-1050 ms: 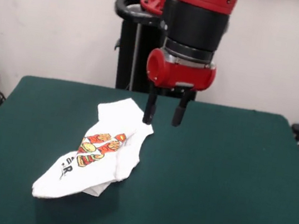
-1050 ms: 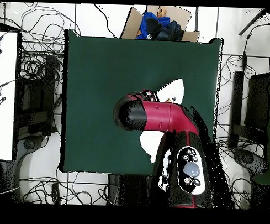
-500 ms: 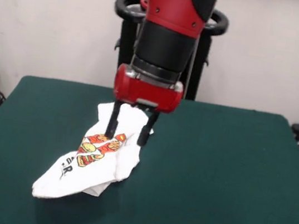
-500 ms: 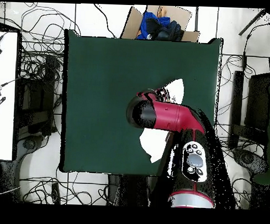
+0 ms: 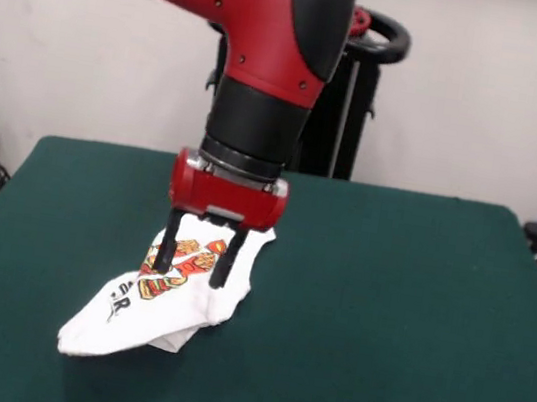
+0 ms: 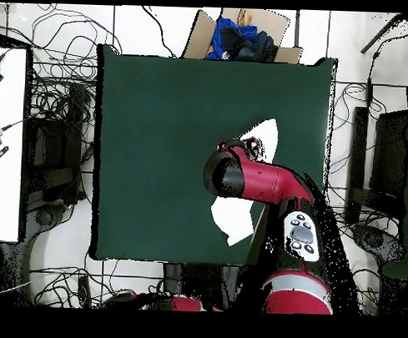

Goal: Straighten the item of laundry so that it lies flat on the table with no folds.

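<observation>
Overhead view: arm (image 6: 265,179) hides shirt (image 5: 157,301) middle; gripper (image 5: 193,269) fingers apart over print.

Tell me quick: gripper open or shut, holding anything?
Gripper: open, holding nothing; jaws spread and down over the printed middle of the shirt.

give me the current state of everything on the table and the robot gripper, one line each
T-shirt: crumpled and folded over on itself, print partly showing, not flat.
Gripper: open, fingers pointing down over the shirt's printed middle.
Table: green top, bearing only the shirt.
</observation>
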Available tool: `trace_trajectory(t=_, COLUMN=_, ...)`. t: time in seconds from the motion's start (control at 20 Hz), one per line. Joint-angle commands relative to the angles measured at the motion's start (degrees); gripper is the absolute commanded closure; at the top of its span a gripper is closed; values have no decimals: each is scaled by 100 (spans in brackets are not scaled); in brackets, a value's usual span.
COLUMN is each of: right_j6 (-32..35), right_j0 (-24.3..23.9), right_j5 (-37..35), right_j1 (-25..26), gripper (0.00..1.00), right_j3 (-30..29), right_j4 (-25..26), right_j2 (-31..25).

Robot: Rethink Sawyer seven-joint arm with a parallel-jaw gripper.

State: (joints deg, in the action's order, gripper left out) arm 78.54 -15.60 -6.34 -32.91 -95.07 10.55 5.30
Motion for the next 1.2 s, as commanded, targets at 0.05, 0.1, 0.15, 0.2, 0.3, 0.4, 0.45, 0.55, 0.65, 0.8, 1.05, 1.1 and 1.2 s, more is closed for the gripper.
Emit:
trace_trajectory(t=0.05, right_j6=323, right_j0=-262, right_j5=-490, right_j1=72, gripper=0, right_j3=-389, right_j4=308, right_j2=-765)
trace_trajectory(t=0.1, right_j6=247, right_j0=-219, right_j5=-722, right_j1=57, gripper=0, right_j3=-396, right_j4=314, right_j2=-736)
trace_trajectory(t=0.15, right_j6=171, right_j0=-176, right_j5=-954, right_j1=43, gripper=0, right_j3=-402, right_j4=321, right_j2=-707)
trace_trajectory(t=0.2, right_j6=245, right_j0=-186, right_j5=-931, right_j1=26, gripper=0, right_j3=-447, right_j4=298, right_j2=-728)
trace_trajectory(t=0.3, right_j6=384, right_j0=-212, right_j5=-837, right_j1=4, gripper=0, right_j3=-527, right_j4=264, right_j2=-764)
trace_trajectory(t=0.4, right_j6=384, right_j0=-400, right_j5=-691, right_j1=-55, gripper=0, right_j3=-649, right_j4=297, right_j2=-946)
trace_trajectory(t=0.45, right_j6=308, right_j0=-523, right_j5=-660, right_j1=-71, gripper=0, right_j3=-696, right_j4=335, right_j2=-1088)
trace_trajectory(t=0.55, right_j6=289, right_j0=-596, right_j5=-746, right_j1=-79, gripper=0, right_j3=-738, right_j4=299, right_j2=-1168)
trace_trajectory(t=0.65, right_j6=339, right_j0=-615, right_j5=-759, right_j1=-51, gripper=0, right_j3=-740, right_j4=258, right_j2=-1201)
trace_trajectory(t=0.8, right_j6=367, right_j0=-806, right_j5=-602, right_j1=56, gripper=0, right_j3=-798, right_j4=256, right_j2=-1455)
trace_trajectory(t=1.05, right_j6=428, right_j0=-987, right_j5=-454, right_j1=69, gripper=0, right_j3=-955, right_j4=301, right_j2=-1638)
trace_trajectory(t=1.1, right_j6=415, right_j0=-1071, right_j5=-424, right_j1=89, gripper=0, right_j3=-1015, right_j4=321, right_j2=-1718)
trace_trajectory(t=1.2, right_j6=455, right_j0=-1091, right_j5=-400, right_j1=148, gripper=0, right_j3=-1048, right_j4=312, right_j2=-1773)
